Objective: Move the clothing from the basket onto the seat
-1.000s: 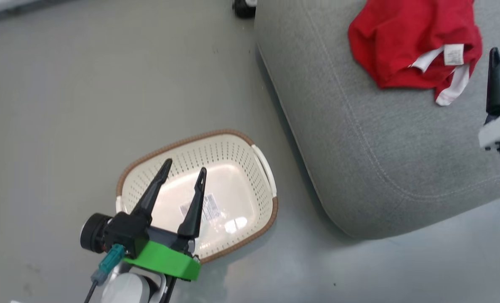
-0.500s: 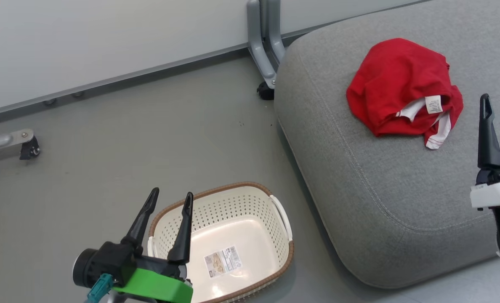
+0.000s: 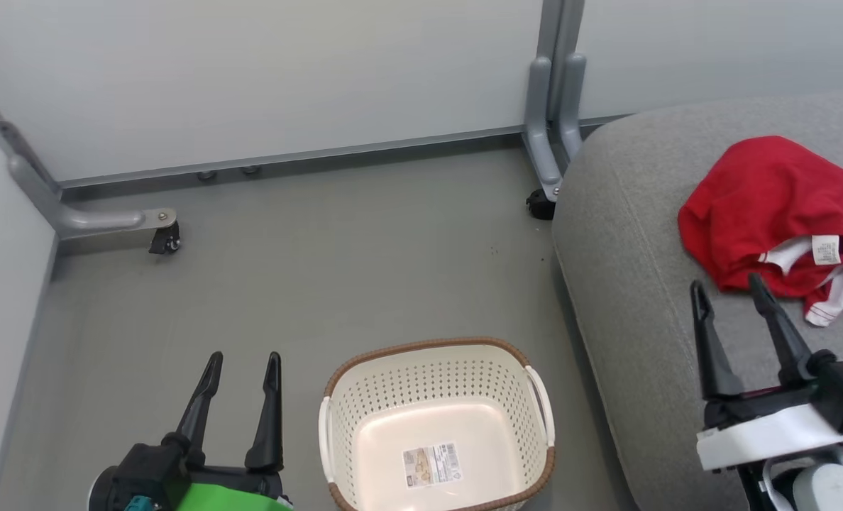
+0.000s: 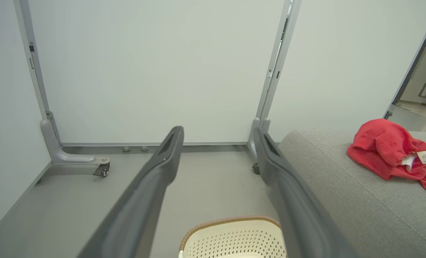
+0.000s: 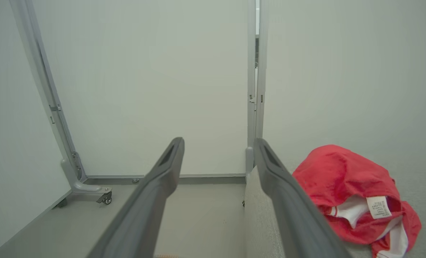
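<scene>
The red clothing with white trim and a white tag lies crumpled on the grey seat at the right. It shows too in the left wrist view and the right wrist view. The cream basket stands on the floor at bottom centre, with only a paper label inside. My left gripper is open, low at the left of the basket, holding nothing. My right gripper is open above the seat, just short of the clothing, holding nothing.
White partition panels close the back and left, on grey feet with castors. Grey floor lies between the panels, basket and seat. In the left wrist view a doorway shows at far right.
The head view has lifted and swung, so the panels now show. The left gripper has come out from over the basket to its left side. Both of the right gripper's fingers now show.
</scene>
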You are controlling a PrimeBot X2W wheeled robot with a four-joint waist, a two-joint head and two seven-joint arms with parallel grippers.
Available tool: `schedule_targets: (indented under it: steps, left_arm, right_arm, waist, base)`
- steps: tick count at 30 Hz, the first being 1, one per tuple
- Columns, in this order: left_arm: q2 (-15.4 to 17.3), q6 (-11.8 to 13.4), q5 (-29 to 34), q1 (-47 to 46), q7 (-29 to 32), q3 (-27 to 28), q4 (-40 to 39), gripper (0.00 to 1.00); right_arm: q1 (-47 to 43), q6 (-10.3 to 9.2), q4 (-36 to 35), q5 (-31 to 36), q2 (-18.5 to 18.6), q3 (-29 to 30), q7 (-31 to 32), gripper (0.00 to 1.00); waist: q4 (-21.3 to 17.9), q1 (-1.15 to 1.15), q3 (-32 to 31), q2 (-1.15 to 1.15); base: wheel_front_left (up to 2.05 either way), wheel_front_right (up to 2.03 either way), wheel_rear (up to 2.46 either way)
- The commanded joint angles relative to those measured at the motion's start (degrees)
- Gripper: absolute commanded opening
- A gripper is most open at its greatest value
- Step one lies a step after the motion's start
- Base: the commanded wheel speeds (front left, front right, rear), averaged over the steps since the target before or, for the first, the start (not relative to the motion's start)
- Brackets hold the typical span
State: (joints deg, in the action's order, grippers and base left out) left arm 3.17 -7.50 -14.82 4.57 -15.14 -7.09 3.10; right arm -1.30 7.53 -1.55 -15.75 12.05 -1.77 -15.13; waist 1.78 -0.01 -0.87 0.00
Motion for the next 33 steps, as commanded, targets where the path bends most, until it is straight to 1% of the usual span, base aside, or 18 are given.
schedule_targets:
  steps: [1,6,13,22,24,28,33]
  left_arm:
    - [0.1,0.0,-0.3,1.1,0.0,0.4,0.2,1.0]
    - [0.0,0.0,-0.1,2.2,0.0,0.8,0.8,1.0]
    - [-0.1,0.0,0.8,3.2,0.0,0.6,2.1,1.0]
    - [-0.2,0.0,0.3,3.1,0.0,1.7,3.1,1.0]
    - [-0.2,0.0,-2.1,2.8,0.0,2.2,2.4,1.0]
    - [-0.2,0.0,-2.3,2.9,0.0,1.7,2.0,1.0]
    - [-0.2,0.0,-2.2,2.9,0.0,1.5,1.8,1.0]
  right_arm:
    - [-1.1,-0.09,0.3,2.1,0.4,-1.1,0.0,1.0]
    - [-2.5,-0.09,1.3,4.2,-2.5,-3.1,0.0,1.0]
    - [-3.4,-0.09,2.7,4.7,-5.2,-2.8,0.0,1.0]
    - [-2.5,-0.09,3.5,4.1,-6.1,-2.2,0.0,1.0]
    - [-2.3,-0.09,3.6,3.8,-6.2,-2.2,0.0,1.0]
    - [-2.2,-0.09,4.0,3.0,-5.5,-3.0,0.0,1.0]
    - [-2.0,-0.1,3.8,2.9,-5.3,-2.6,0.0,1.0]
  waist:
    - [3.9,0.01,-2.4,0.0]
    - [6.7,0.01,-2.9,0.0]
    - [8.5,0.01,-3.4,0.0]
    - [7.5,0.01,-3.5,0.0]
    - [7.1,0.01,-3.4,0.0]
    - [6.6,0.01,-3.3,0.0]
    - [6.4,0.01,-3.2,0.0]
  base:
    - [0.0,0.0,0.0]
    - [0.0,0.0,0.0]
    - [0.0,0.0,0.0]
    - [0.0,0.0,0.0]
    - [0.0,0.0,0.0]
    - [0.0,0.0,0.0]
    - [0.0,0.0,0.0]
